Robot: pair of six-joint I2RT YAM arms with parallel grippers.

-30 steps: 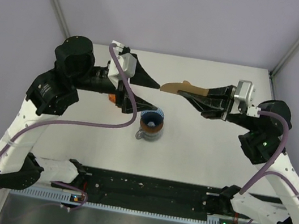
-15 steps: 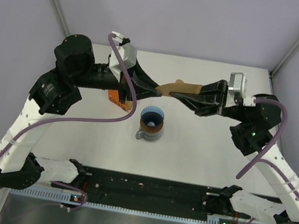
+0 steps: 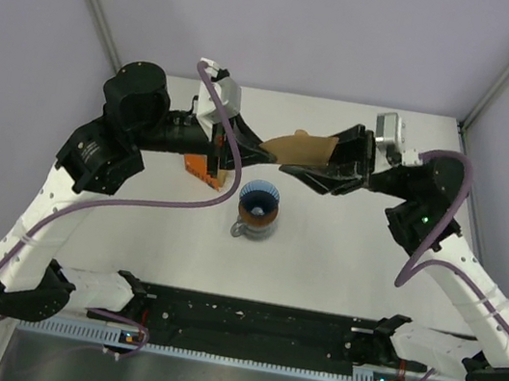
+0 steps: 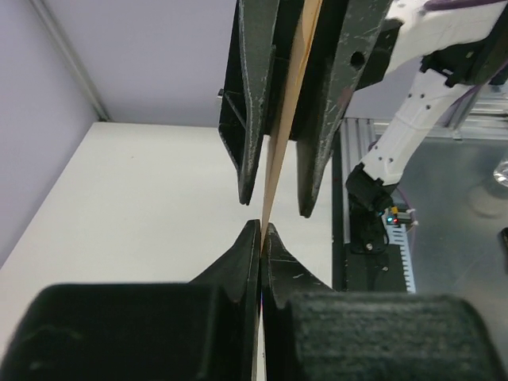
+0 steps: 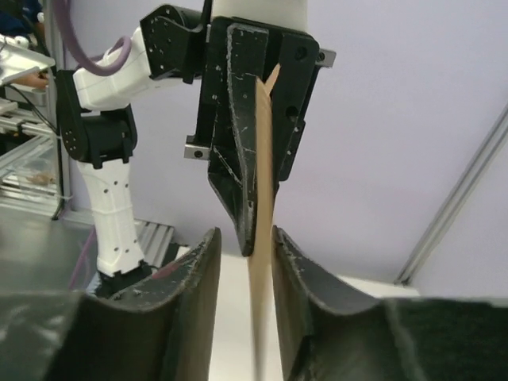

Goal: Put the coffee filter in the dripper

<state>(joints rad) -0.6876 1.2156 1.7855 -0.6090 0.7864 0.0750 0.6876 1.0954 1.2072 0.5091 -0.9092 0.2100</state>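
Above the counter (image 3: 342, 254), seen from overhead, the coffee filter (image 3: 306, 147) hangs in the air between the two arms. It is on the far side of the blue dripper (image 3: 258, 206) and not in it. The dripper stands upright on the white surface, and an orange item (image 3: 201, 168) shows partly under the left arm. From the left wrist, the left pincer (image 4: 260, 232) is clenched on the filter's thin edge. From the right wrist, the right pincer (image 5: 246, 238) is released — its fingers parted, the paper standing edge-on in the gap.
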